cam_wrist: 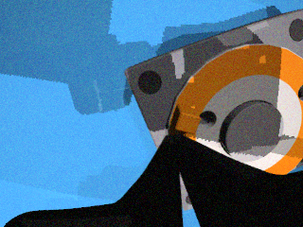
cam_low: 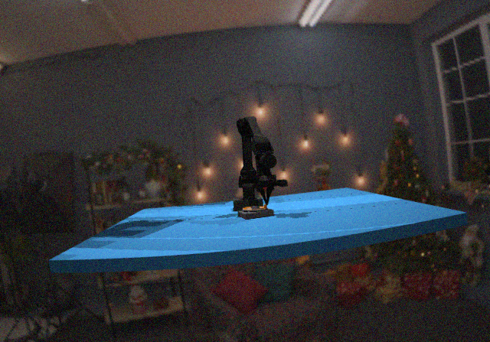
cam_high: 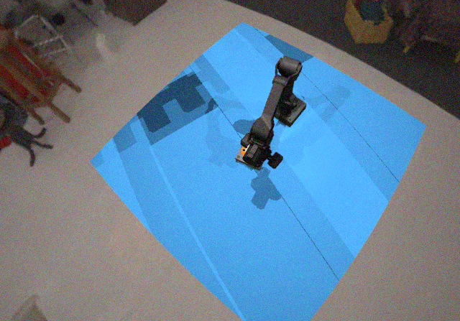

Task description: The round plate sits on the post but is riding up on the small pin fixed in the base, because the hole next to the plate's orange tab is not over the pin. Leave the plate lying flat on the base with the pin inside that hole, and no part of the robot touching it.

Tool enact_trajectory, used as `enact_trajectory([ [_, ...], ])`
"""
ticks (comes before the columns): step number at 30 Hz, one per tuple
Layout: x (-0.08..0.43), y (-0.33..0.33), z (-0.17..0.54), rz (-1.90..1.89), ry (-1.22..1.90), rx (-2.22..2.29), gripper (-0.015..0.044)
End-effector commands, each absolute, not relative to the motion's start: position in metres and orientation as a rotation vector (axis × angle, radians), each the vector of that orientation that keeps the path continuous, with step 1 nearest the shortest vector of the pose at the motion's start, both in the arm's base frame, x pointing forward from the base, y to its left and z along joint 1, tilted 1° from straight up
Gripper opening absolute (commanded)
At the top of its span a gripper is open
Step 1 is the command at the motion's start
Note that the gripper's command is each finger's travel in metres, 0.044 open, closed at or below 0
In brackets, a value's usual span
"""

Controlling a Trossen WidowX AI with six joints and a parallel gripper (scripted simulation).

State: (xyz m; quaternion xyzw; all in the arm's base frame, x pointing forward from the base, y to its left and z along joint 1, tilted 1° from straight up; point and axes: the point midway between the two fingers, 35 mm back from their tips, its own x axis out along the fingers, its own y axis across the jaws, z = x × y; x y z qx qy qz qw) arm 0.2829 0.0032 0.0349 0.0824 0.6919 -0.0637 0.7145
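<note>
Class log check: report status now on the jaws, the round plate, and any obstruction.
Gripper shut, jaws empty, low at the plate's edge. Round plate on post, gray base beneath. No obstruction seen.

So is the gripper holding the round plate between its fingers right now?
No, the gripper is shut with nothing between its fingers, their tips meeting at the near edge of the orange plate.
</note>
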Motion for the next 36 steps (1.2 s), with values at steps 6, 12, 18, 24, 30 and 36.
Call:
enact_trajectory([
  [6, 0.295, -0.002, 0.033, -0.143, 1.535, 0.176, 0.0000],
  [12, 0.302, -0.007, 0.033, -0.143, 1.534, 0.176, 0.0000],
  [18, 0.307, -0.013, 0.034, -0.144, 1.533, 0.175, 0.0000],
  [24, 0.312, -0.020, 0.034, -0.144, 1.533, 0.175, 0.0000],
  [30, 0.315, -0.027, 0.034, -0.145, 1.533, 0.174, 0.0000],
  [36, 0.317, -0.034, 0.034, -0.145, 1.532, 0.174, 0.0000],
])
